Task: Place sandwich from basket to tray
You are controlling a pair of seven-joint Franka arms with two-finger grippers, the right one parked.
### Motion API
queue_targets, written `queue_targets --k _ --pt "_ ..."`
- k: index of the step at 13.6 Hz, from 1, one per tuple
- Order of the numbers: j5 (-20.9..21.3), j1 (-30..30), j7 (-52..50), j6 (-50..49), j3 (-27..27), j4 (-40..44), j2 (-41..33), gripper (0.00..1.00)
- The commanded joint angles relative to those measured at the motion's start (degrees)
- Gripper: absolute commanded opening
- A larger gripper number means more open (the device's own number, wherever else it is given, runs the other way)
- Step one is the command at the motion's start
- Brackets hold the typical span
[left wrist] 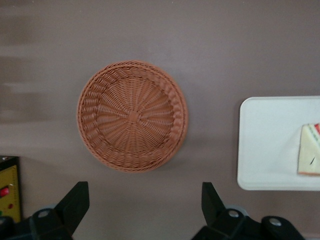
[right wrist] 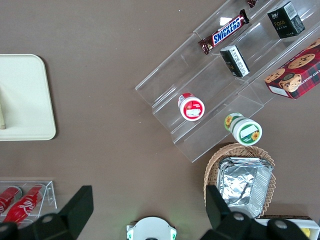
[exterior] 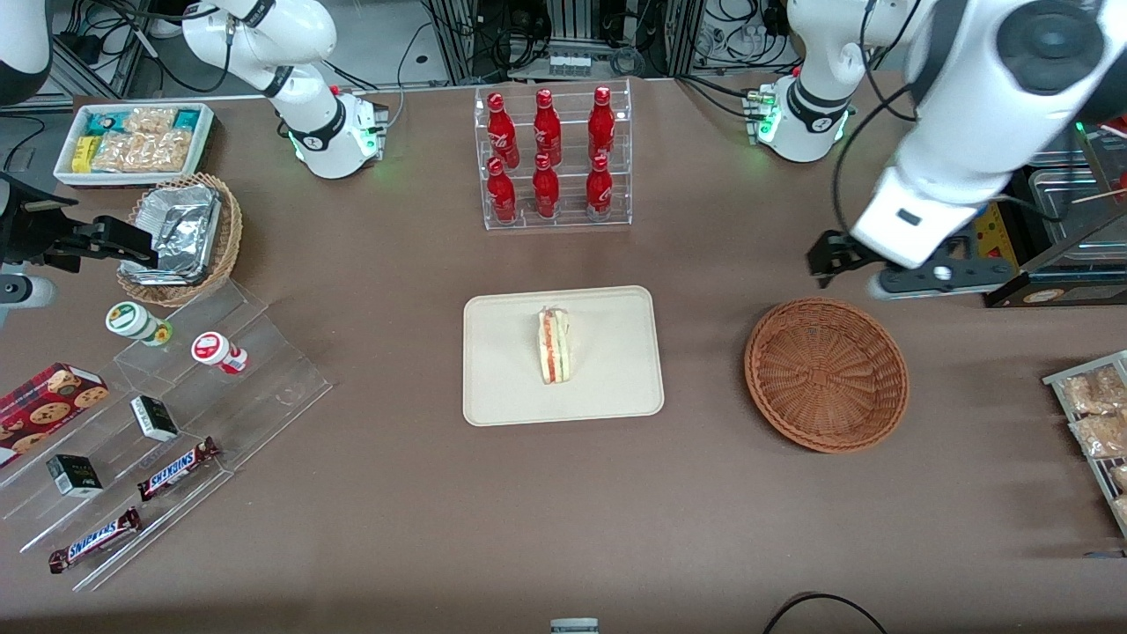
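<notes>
The sandwich (exterior: 554,345), a white-bread wedge with red, orange and green layers, lies on the cream tray (exterior: 502,387) at the middle of the table. It also shows in the left wrist view (left wrist: 310,156) on the tray (left wrist: 265,145). The reddish-brown wicker basket (exterior: 826,373) is empty and sits toward the working arm's end; the left wrist view shows it too (left wrist: 132,116). My left gripper (exterior: 832,257) hangs above the table, farther from the front camera than the basket. Its fingers (left wrist: 75,202) are spread wide and hold nothing.
A clear rack of red bottles (exterior: 553,157) stands farther from the front camera than the tray. A clear stepped shelf with snacks (exterior: 167,423), a tan basket with foil containers (exterior: 180,238) and a white snack bin (exterior: 132,141) lie toward the parked arm's end. Bagged snacks (exterior: 1096,423) lie at the working arm's end.
</notes>
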Motion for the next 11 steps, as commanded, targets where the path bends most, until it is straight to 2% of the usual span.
queue_targets --k 1,3,11 --pt "-1.93 5.72 9.57 -1.96 -0.77 -2.08 -3.25 0.99" --pt "-1.93 8.02 12.68 -2.49 -0.77 -1.99 -3.26 0.99" --pt "-1.93 8.11 13.56 -2.84 0.55 5.3 0.35 0.99"
